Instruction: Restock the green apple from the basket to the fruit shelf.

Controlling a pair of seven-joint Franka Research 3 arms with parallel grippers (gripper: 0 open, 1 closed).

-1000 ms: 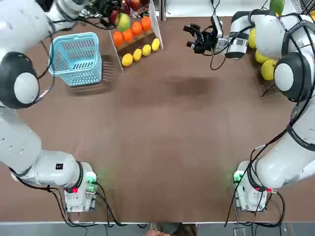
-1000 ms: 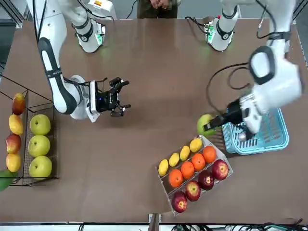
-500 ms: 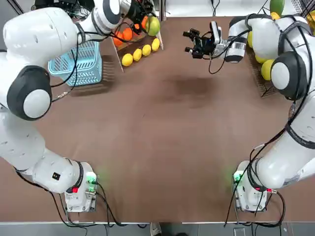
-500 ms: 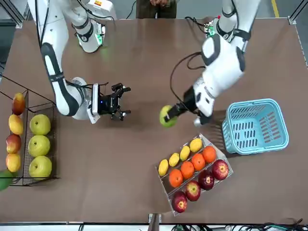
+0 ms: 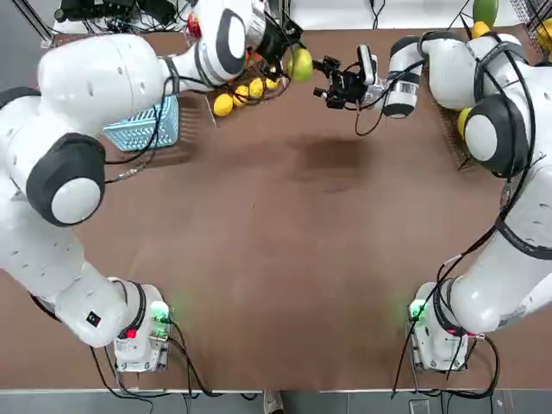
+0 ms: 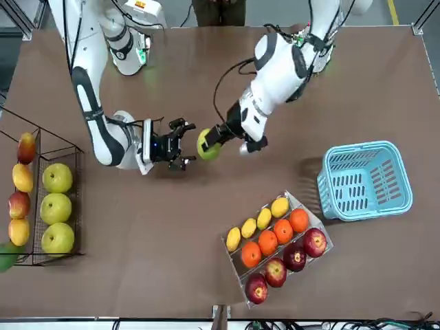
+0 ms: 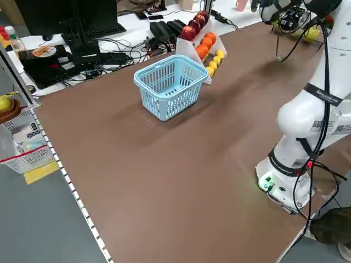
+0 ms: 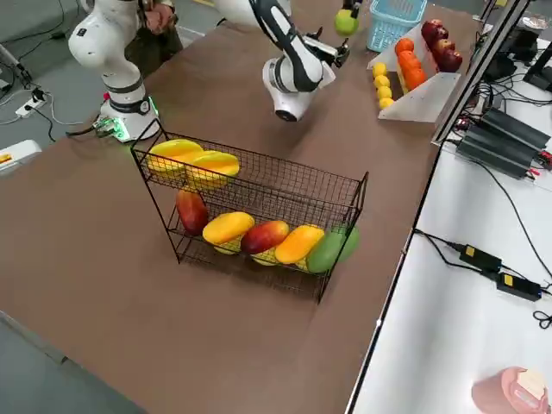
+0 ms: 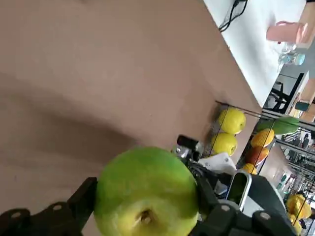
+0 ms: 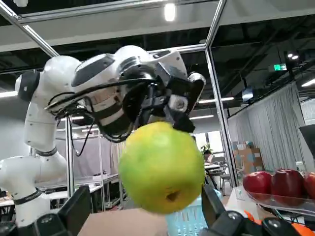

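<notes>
The green apple hangs in the air over the table's far middle, with my left gripper shut on it. In the left wrist view the apple fills the space between the black fingers. My right gripper faces it, open, its fingertips just short of the fruit. In the right wrist view the apple sits between and slightly beyond the spread fingers. The light blue basket stands on the table at my far left. The black wire fruit shelf with green apples and mangoes stands at my far right.
A white slanted stand with lemons, oranges and red apples sits between the basket and the table's far edge. Desks with cables and monitors border the table. The near half of the brown table holds only the arm bases.
My left arm has carried the green apple from beside the basket, past the white stand, to the right gripper's fingertips. The right gripper has shifted slightly toward it, staying open.
</notes>
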